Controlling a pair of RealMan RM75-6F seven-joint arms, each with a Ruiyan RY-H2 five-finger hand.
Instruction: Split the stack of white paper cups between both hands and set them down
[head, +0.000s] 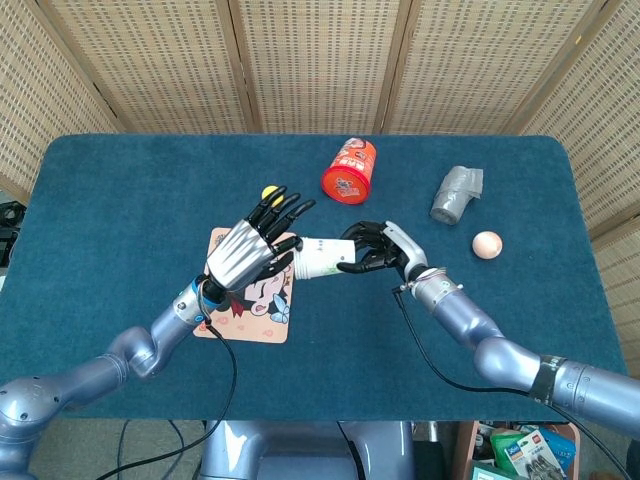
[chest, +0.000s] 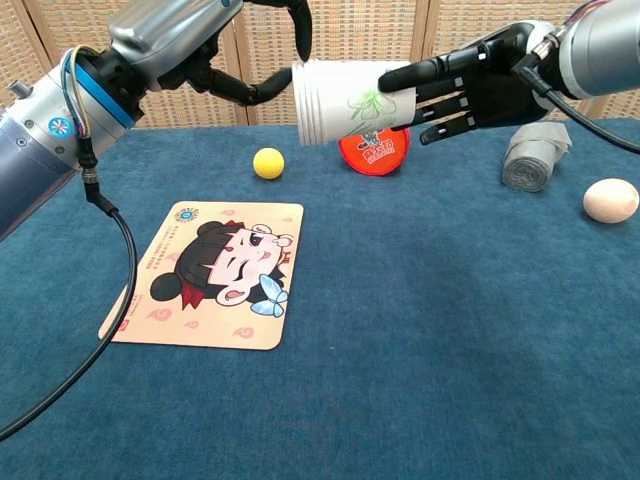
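A: How far along is the task?
B: To the right of the picture mat (chest: 212, 275), the right hand (chest: 470, 85) holds the cup stack (chest: 345, 100) sideways in the air, unsplit.
A: The left hand (chest: 255, 60)?
B: Fingers spread at the stack's rim, gripping nothing yet. Splitting and setting down remain.

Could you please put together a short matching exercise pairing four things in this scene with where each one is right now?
Things:
1. stack of white paper cups
2. yellow ball
3. cartoon mat
4. egg

Places:
A. flat on the table on the robot's left
B. held sideways in the air by the right hand
C. near the table's right edge
D. on the table just beyond the mat

Pairs: 1-B, 2-D, 3-A, 4-C
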